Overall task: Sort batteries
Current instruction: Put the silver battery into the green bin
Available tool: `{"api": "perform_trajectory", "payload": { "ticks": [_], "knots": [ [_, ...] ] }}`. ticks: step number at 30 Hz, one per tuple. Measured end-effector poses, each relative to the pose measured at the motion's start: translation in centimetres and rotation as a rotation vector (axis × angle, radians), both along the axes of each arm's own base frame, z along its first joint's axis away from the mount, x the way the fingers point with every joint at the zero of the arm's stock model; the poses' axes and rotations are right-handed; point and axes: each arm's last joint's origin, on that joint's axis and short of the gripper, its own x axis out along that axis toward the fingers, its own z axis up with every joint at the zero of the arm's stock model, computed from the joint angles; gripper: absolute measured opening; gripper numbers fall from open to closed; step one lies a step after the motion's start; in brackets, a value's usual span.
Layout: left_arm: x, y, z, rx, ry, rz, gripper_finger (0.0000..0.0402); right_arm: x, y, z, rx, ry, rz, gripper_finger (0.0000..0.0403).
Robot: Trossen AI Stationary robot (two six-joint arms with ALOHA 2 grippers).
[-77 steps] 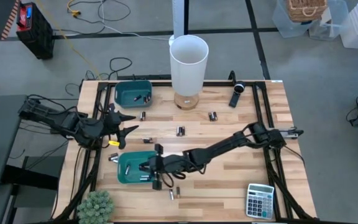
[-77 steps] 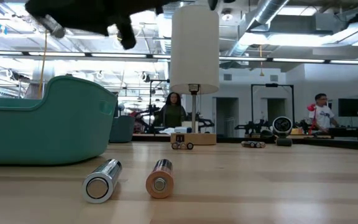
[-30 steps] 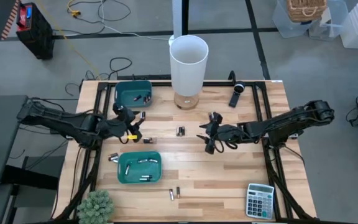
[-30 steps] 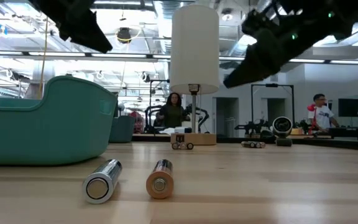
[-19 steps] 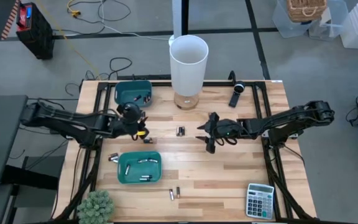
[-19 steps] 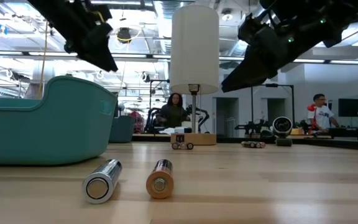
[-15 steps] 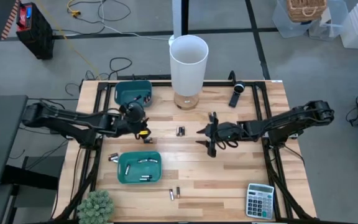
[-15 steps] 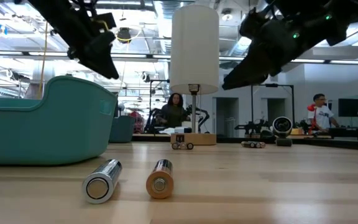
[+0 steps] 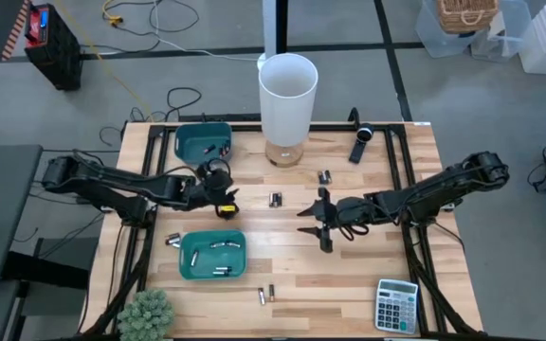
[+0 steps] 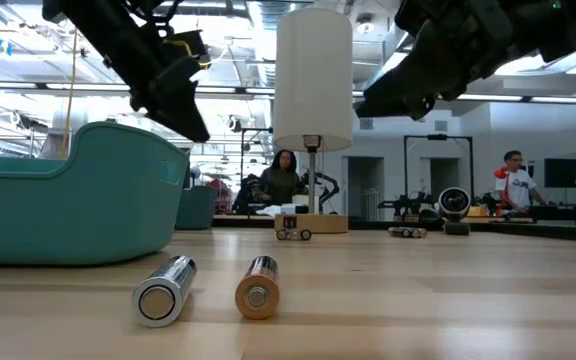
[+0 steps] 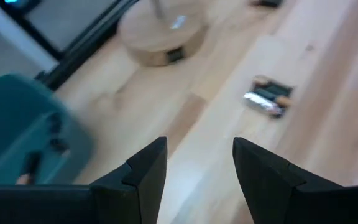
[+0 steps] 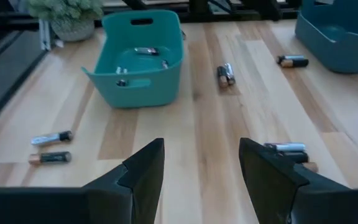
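— On the worktop [image 9: 368,256], how far along are we?

— Partway, I judge. Some batteries [image 9: 214,248] lie in the near teal bin [image 9: 190,267], a few in the far bin [image 9: 186,142]; loose ones [image 9: 276,200] remain mid-worktop and at the near edge.

— Tools?

— My left tool [image 9: 224,197] and right tool [image 9: 318,220] both gape, empty.

— Room?

— Open boards between them; the lamp [image 9: 286,99] crowds the far side.

Small silvery and dark batteries [image 9: 275,200] lie flat, scattered over the wooden table in pairs. Several more lie inside the near teal bin [image 9: 212,256], and a few in the far-left bin [image 9: 203,142].
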Motion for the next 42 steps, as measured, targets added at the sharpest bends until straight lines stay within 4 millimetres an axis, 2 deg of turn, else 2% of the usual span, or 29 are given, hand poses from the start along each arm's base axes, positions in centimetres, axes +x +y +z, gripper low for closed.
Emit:
{"api": "perform_trajectory", "payload": {
  "ticks": [9,14,20,24,31,36,42],
  "knots": [
    [2.2,-2.0,-1.3,-0.04,0.012,-0.279,0.0178,-0.3,2.3,0.6,0.031,-0.069,0.076,0.0222],
    [3.0,-3.2,-0.9,-0.046,0.008,-0.326,0.0178,-0.1,4.4,0.7,0.037,-0.091,0.149,0.0223],
    [3.1,-5.5,-0.1,-0.045,-0.019,-0.406,0.0178,2.0,7.1,-0.8,-0.044,-0.024,0.231,0.0223],
    [2.7,-7.2,0.0,-0.035,-0.019,-0.476,0.0178,3.6,8.0,-1.6,-0.071,0.007,0.245,0.0223],
    [2.5,-8.3,0.2,-0.004,-0.044,-0.458,0.0178,6.9,10.1,-3.1,-0.166,0.144,0.329,0.0223],
    [2.4,-8.4,0.2,-0.029,-0.058,-0.438,0.0178,9.0,11.5,-2.5,-0.212,0.186,0.437,0.0223],
    [2.2,-8.8,0.1,-0.062,-0.071,-0.423,0.0178,9.9,12.9,-2.0,-0.266,0.23,0.512,0.0223]
  ]
}}
